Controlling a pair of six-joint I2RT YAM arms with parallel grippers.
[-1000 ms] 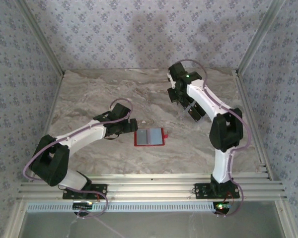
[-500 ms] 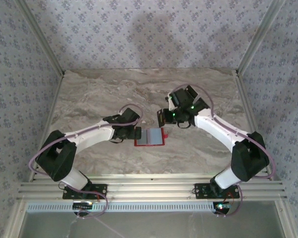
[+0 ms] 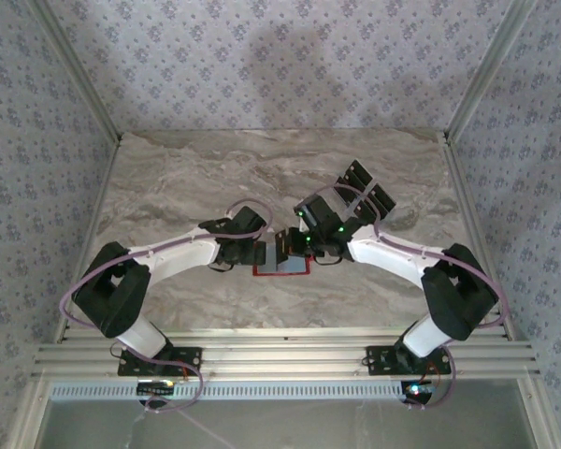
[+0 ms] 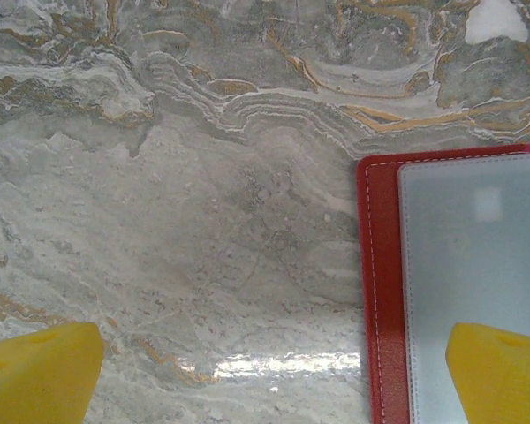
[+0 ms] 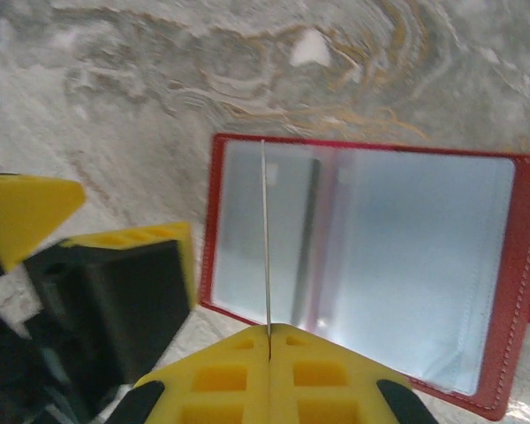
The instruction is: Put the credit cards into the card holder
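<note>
You are at the insertion step. Your right gripper [image 5: 267, 334] is clamped on one credit card [image 5: 264, 238], held on edge above the left pocket of the card holder [image 5: 415, 256]. The holder lies open and flat near the middle of the tabletop, a little toward its near edge. Your left gripper [image 4: 265, 375] is spread wide across the holder's left edge, with one fingertip [image 4: 499, 371] over the grey pocket; I cannot tell whether it presses down. The next move probably calls for tilting the card and sliding its edge into a pocket mouth while the holder is steadied. The pockets look empty; a dark streak in one may be a reflection. More black cards [image 3: 366, 187] lie in the far half, toward the right edge.
</note>
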